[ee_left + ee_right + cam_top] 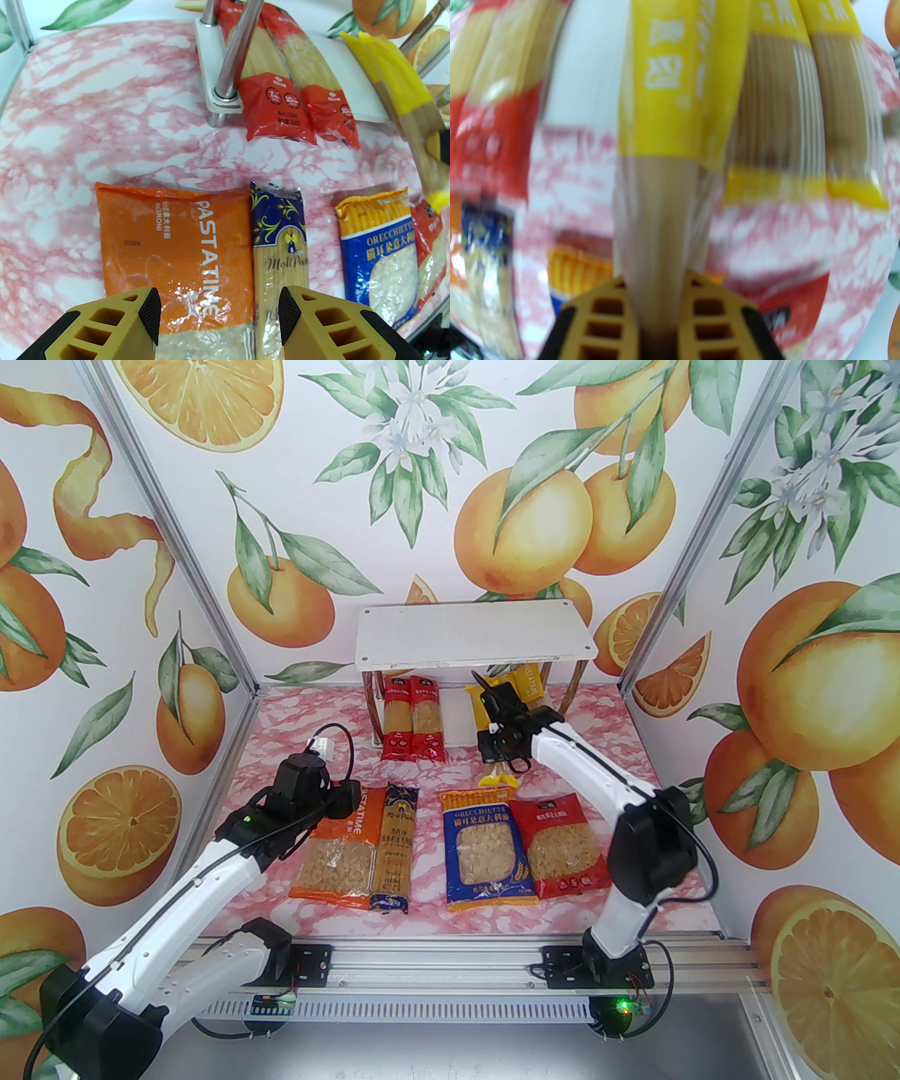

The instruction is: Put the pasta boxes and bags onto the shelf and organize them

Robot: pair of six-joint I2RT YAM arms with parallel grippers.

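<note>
Right of centre in the top view, the right arm (590, 775) rises from its base at the lower right, bends at the elbow and stretches toward the shelf (471, 634). Its wrist hangs just in front of the lower board. The right jaws are clamped on the clear, brown-looking stretch of a yellow spaghetti pack (675, 105), which points away from me under the top board. The left arm (211, 866) comes up from the lower left and folds forward, its wrist above the far end of the orange bag (158, 228). The left jaws stand partly apart with nothing between them.

Everything sits on a pink marbled table (295, 725), walled in by panels printed with oranges and leaves (176, 571). The shelf stands at the back, centre.

I count nine packs. Two red spaghetti packs (397, 715) lie side by side on the left of the lower board, their near ends overhanging it. Two more yellow packs (773, 105) lie on its right, just beside the held one, making three yellow. On the table in front lie the orange bag, a dark blue spaghetti pack (279, 218) touching it, then a blue bag (489, 852) and a red bag (562, 845).
</note>
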